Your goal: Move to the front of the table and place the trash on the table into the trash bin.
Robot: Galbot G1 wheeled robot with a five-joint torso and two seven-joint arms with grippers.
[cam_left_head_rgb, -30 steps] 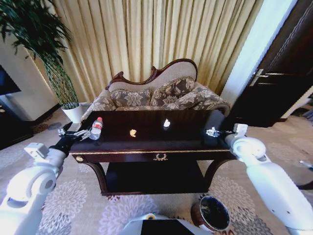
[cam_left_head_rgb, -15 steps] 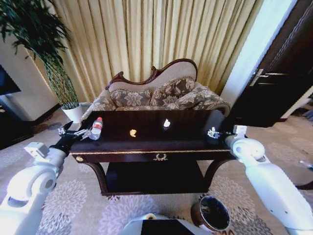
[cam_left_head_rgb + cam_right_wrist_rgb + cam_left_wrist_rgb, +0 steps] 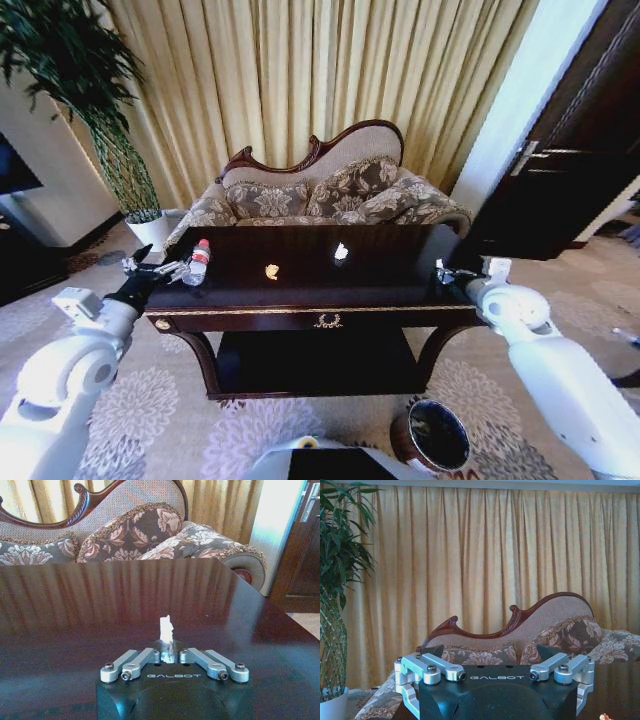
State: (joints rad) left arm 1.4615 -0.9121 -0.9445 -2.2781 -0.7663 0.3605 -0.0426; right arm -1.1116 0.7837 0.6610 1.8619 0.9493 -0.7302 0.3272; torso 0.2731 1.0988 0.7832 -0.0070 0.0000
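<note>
Left gripper (image 3: pixel 170 268) fingers beside upright bottle (image 3: pixel 197 262), cap up

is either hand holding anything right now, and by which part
Left hand sits open beside the bottle; right hand is closing on a white crumpled piece between its fingers, at the table's right edge.

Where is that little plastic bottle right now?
In the head view, the bottle lies at the table's left end, just beside the left gripper.
</note>
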